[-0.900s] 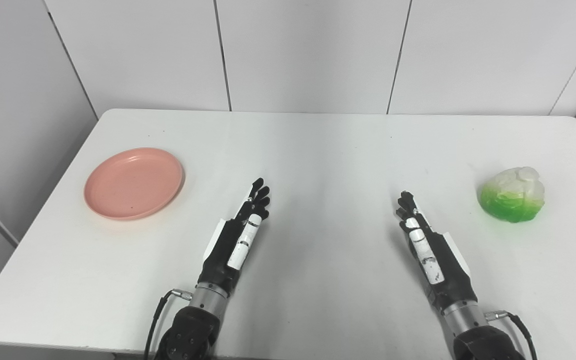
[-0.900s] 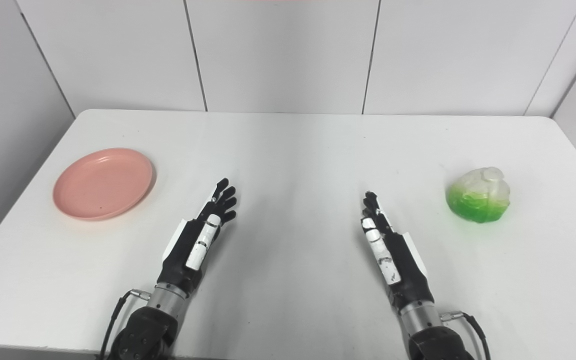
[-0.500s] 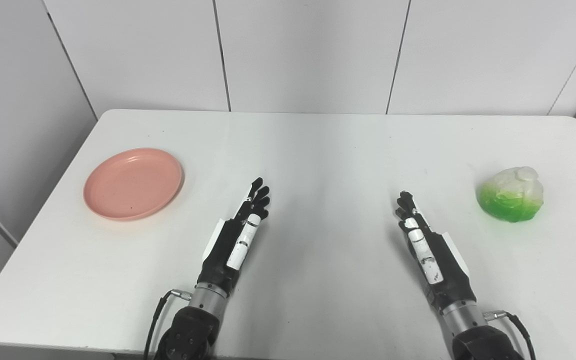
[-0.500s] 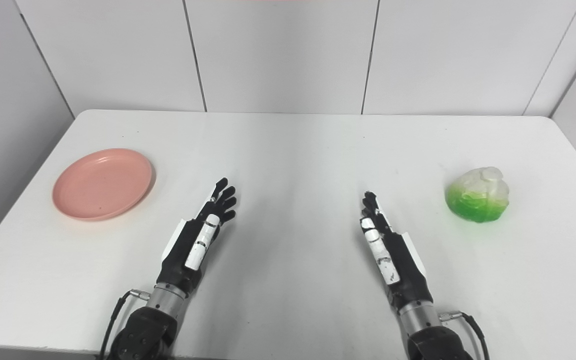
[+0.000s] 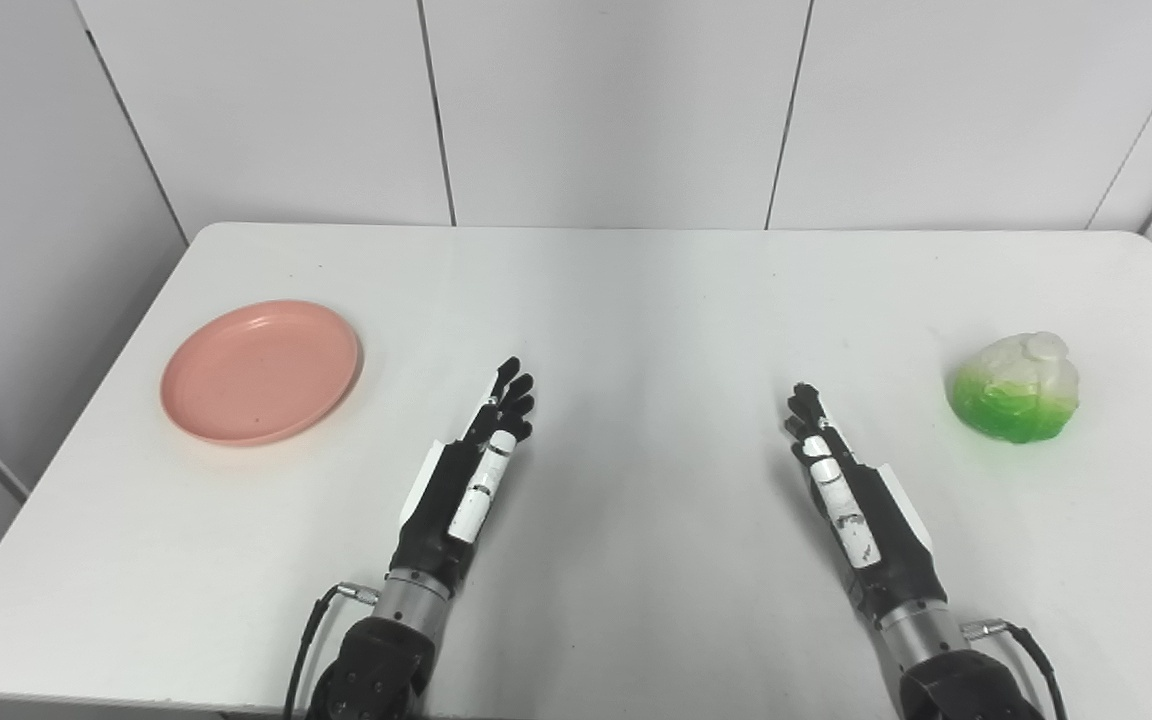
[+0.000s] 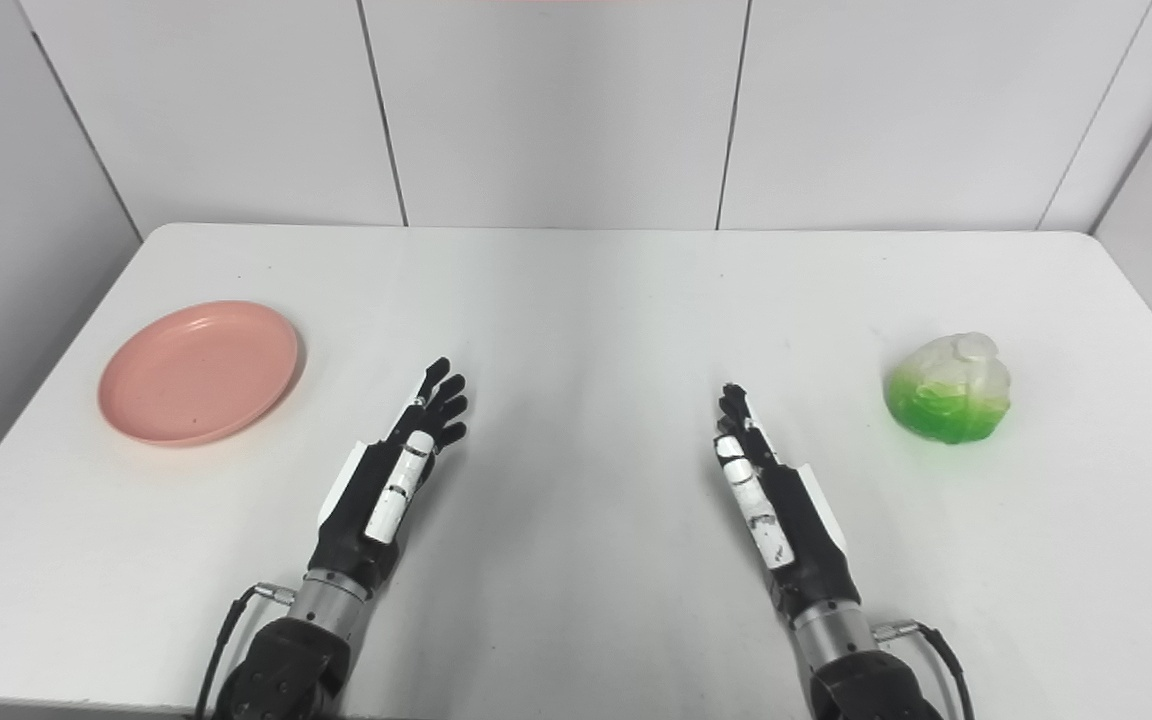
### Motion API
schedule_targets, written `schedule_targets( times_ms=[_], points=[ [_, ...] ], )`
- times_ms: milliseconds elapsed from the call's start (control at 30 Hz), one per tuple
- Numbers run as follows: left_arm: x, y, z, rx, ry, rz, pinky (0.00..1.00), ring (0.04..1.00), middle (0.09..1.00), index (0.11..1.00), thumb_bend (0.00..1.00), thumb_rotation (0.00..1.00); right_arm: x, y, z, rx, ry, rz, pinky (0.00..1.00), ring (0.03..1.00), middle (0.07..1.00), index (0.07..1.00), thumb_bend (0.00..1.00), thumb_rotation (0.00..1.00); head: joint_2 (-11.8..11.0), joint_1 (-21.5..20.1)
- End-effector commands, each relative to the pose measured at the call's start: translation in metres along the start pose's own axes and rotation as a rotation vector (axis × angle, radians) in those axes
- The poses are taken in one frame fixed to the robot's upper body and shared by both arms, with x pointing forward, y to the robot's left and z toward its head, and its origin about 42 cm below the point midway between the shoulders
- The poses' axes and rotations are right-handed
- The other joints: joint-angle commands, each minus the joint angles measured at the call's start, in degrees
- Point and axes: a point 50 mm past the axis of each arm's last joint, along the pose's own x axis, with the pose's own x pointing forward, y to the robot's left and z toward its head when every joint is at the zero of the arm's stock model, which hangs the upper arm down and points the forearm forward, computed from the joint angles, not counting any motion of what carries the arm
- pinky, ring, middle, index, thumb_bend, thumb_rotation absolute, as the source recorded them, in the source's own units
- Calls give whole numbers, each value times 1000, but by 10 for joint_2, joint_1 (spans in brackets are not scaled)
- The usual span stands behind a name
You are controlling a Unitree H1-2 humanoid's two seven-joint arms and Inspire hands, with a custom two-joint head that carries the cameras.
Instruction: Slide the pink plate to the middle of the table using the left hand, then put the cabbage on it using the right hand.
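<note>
On table's left – pink plate (round, shallow); cabbage green-white; left hand, right hand spread, empty.

Left hand and right hand empty, fingers extended, forearms angled inward.

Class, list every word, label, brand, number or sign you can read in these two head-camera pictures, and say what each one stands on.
None: no readable text appears in either view.
Pink plate: plain, no print.
Cabbage: no label.
Left robot hand and right robot hand: only small dark marks on the white parts, too small to read as writing.
Table and wall panels: unmarked.
</note>
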Motion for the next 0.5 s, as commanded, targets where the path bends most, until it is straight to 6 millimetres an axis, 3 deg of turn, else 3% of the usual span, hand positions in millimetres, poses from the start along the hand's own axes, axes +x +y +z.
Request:
schedule_targets(
  times_ms=[0, 233, 467],
  points=[
    [-11, 1, -25, -4, 82, 1, 923, 960, 968, 968, 456, 1000, 2, 6, 3, 0, -22, 18, 1000, 997, 1000, 1000, 256, 1000, 0, 2],
    [-9, -2, -27, -12, 82, 3, 927, 960, 967, 966, 454, 1000, 2, 3, 0, -9, -17, 22, 1000, 996, 1000, 1000, 271, 1000, -9, 32],
    [-2, -18, -38, -6, 87, 5, 932, 964, 973, 967, 460, 1000, 1, -11, -4, -6, -33, 28, 1000, 1000, 1000, 1000, 218, 1000, -43, 136]
  ],
)
